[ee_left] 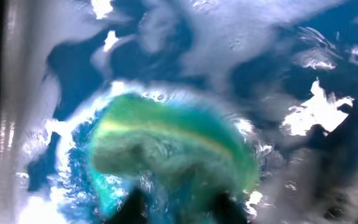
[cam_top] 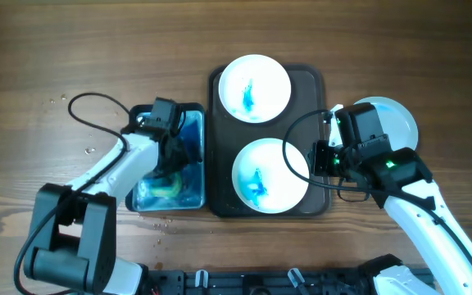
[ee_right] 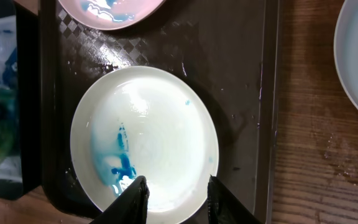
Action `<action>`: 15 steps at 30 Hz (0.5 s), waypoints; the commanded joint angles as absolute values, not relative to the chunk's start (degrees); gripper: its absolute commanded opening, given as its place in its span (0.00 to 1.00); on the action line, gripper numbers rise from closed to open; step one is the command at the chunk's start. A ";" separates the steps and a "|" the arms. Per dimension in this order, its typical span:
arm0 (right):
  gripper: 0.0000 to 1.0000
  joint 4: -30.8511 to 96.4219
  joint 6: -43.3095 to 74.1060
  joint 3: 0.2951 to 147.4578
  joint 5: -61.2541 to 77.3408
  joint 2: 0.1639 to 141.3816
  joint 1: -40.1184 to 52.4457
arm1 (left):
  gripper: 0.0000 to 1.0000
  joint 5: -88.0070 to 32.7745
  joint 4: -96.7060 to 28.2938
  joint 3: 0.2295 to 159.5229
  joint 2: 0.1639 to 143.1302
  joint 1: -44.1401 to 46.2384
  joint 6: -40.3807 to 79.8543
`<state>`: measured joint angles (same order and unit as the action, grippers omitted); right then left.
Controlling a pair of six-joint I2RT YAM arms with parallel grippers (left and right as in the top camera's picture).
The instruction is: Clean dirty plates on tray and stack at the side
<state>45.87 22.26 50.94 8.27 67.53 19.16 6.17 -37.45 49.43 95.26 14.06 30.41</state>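
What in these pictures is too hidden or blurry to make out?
- Left wrist view: rippling blue water blurs the green sponge; whether the left hand grips it is unclear.
- Overhead: the left arm covers that hand and part of the basin.
- Overhead: the right arm hides part of the third plate.
- Right wrist view: the top edge cuts off the far plate.

Three white plates: two blue-smeared ones, at upper centre [cam_top: 255, 88] and lower centre [cam_top: 269, 176] of the overhead view, and a third [cam_top: 400, 119] at right, partly covered by an arm. One dark tray [cam_top: 314, 82] at centre. One black-rimmed basin [cam_top: 193, 123] of blue water at centre left. One green-yellow sponge [ee_left: 166, 155], seen blurred in the left wrist view. Two robot arms, the left arm [cam_top: 117, 164] at lower left and the right arm [cam_top: 416, 197] at lower right.
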 commanded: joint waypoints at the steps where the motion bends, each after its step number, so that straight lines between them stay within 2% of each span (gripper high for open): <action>1: 0.32 45.93 22.68 51.64 7.46 67.40 19.27 | 0.04 7.38 -35.59 46.96 98.43 13.58 30.20; 4: 0.33 45.91 22.68 51.64 7.46 67.40 19.27 | 0.04 7.35 -39.81 50.46 96.84 13.61 30.20; 5: 0.32 45.93 22.68 51.64 7.46 67.40 19.27 | 0.07 7.33 -41.74 51.94 96.18 13.58 30.20; 8: 0.32 45.93 22.65 51.64 7.44 67.40 19.27 | 0.40 6.92 -48.66 56.29 94.00 13.61 30.22; 10: 0.32 46.06 22.68 51.64 7.44 67.40 19.27 | 0.51 6.90 -53.39 58.24 92.51 13.65 30.22; 12: 0.32 46.39 22.68 51.64 7.44 67.40 19.27 | 0.56 6.90 -56.03 58.39 91.50 13.65 30.33; 15: 0.33 46.59 22.61 51.64 7.40 67.40 19.27 | 0.57 5.82 -58.41 58.04 91.53 13.65 30.46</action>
